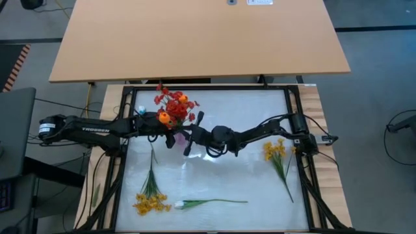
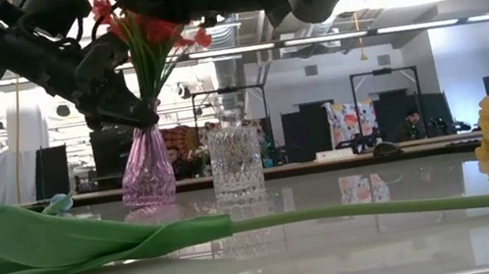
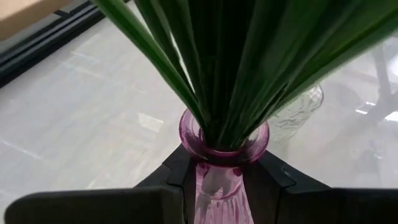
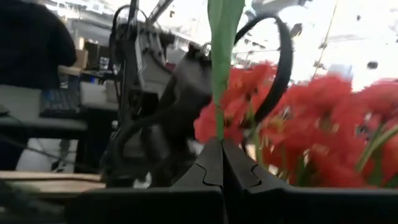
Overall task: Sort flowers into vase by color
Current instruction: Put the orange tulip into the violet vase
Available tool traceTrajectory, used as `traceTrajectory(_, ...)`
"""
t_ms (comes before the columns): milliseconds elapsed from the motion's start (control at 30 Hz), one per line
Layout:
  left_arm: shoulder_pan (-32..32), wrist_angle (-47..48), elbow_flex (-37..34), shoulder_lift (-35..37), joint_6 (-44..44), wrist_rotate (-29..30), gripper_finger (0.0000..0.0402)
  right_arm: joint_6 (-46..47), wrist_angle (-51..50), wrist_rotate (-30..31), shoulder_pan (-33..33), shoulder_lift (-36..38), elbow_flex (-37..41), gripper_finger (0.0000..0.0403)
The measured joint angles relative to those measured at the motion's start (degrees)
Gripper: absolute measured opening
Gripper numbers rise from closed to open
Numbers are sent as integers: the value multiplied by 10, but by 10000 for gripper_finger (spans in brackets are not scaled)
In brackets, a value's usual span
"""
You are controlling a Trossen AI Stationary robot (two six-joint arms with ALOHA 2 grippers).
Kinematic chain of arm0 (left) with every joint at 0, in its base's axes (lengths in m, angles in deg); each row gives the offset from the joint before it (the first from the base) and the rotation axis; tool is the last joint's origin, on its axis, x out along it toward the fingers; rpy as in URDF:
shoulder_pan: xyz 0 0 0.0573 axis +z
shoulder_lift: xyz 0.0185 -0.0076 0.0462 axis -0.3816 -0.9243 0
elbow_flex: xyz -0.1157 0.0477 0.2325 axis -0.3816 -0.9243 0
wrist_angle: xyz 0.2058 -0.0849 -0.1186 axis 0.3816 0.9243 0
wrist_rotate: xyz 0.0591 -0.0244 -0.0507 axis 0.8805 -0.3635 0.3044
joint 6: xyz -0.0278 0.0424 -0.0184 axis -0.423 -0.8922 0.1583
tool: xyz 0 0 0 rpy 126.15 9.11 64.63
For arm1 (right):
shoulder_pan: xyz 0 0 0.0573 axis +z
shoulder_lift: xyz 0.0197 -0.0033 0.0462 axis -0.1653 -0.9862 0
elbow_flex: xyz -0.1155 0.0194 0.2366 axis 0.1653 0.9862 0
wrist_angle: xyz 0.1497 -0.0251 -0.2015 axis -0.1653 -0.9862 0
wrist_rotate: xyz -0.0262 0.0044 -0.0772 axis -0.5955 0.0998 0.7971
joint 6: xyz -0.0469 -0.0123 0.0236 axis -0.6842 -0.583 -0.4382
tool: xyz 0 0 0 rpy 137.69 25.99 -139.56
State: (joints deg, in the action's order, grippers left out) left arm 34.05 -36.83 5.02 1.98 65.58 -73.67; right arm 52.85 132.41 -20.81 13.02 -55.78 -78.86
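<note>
Centrally, ribbed pink glass vase [image 3: 222, 163] holds slender stems [image 3: 236, 74].

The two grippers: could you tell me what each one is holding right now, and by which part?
The left gripper clasps the pink vase by its neck, just under the rim. The right gripper is shut on a green stem, low on it, beside the red flowers.

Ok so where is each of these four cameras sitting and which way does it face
High: overhead, straight down; both arms over the table.
Low: table height, level across; arms enter above the pink vase.
Left wrist: left gripper around that vase's neck.
Right wrist: right gripper pinching a green stem.
Shared: red flowers in high, low, right wrist.
</note>
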Motion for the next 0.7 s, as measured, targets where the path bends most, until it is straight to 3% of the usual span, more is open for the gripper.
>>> traceTrajectory(200, 0, 2, -1, 7, -14, 0, 79, 29, -18, 18, -7, -1, 1, 16)
traceTrajectory(433, 0, -7, 1, 9, -23, -3, 79, 53, 108, 3, -17, -3, 2, 16)
traceTrajectory(700, 0, -4, 2, 9, -25, -2, 79, 133, 187, 1, -12, -4, 3, 16)
